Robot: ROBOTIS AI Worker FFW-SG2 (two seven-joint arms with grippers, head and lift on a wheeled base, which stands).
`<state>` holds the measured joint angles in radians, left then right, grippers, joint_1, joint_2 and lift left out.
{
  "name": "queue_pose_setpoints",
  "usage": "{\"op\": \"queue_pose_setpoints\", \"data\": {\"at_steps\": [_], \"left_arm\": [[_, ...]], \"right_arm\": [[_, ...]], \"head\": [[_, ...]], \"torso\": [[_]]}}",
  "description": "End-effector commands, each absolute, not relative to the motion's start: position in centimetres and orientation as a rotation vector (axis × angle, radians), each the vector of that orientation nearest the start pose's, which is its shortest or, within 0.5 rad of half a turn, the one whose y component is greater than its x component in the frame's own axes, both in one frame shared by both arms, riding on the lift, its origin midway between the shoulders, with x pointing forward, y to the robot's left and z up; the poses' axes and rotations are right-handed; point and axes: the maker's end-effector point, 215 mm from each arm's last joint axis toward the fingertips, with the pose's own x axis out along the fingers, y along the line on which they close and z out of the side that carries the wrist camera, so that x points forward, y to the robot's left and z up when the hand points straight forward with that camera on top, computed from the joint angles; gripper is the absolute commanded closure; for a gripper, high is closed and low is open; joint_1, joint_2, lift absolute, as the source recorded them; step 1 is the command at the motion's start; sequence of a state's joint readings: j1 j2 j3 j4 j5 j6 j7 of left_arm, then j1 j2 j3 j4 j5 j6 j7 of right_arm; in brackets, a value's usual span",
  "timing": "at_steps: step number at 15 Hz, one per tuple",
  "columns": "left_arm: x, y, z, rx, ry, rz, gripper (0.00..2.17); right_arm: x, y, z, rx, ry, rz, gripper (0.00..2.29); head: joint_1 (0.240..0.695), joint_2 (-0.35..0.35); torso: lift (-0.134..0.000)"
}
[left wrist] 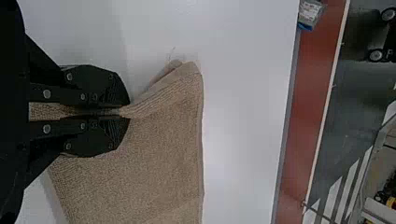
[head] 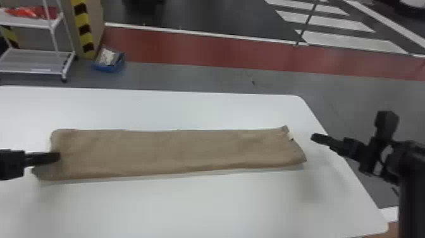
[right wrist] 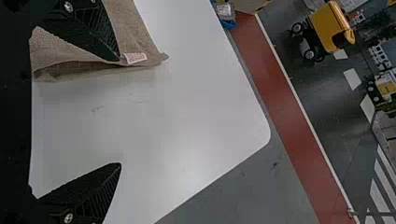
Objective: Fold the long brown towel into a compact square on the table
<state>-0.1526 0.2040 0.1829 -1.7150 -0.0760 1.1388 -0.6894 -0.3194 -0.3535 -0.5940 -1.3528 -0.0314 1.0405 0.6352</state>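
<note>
The left gripper (left wrist: 127, 112) is clenched on the towel (head: 177, 150) near its left end. The towel lies on the table (head: 205, 205) as a long, narrow strip. I judge that the lengthwise folding is done, but the folds across, which make the square, are left. The right gripper (right wrist: 118, 112), near the right end, is spread and empty.

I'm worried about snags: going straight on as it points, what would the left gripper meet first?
Probably more of the towel that the left gripper holds; exact depth ahead is unclear.
</note>
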Motion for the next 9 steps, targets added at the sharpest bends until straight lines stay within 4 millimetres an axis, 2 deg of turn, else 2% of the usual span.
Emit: {"op": "queue_pose_setpoints", "data": {"at_steps": [1,4,7,9], "left_arm": [[51.9,29.4,-44.3,-0.157,0.811,-0.342,2.15],[51.6,29.4,-42.9,-0.178,0.791,-0.370,2.14],[50.4,28.1,-41.4,-0.198,0.810,-0.373,2.15],[50.0,27.1,-38.7,-0.210,0.811,-0.380,2.14]], "right_arm": [[53.5,-53.4,-42.2,0.435,0.668,-0.056,0.08],[53.4,-54.0,-41.9,0.431,0.664,-0.061,0.08],[53.2,-54.5,-41.8,0.438,0.655,-0.067,0.08],[52.6,-54.4,-42.4,0.452,0.659,-0.063,0.08]], "head": [[0.695,-0.240],[0.695,-0.249],[0.695,-0.256],[0.695,-0.266]], "torso": [[-0.123],[-0.123],[-0.123],[-0.123]]}}
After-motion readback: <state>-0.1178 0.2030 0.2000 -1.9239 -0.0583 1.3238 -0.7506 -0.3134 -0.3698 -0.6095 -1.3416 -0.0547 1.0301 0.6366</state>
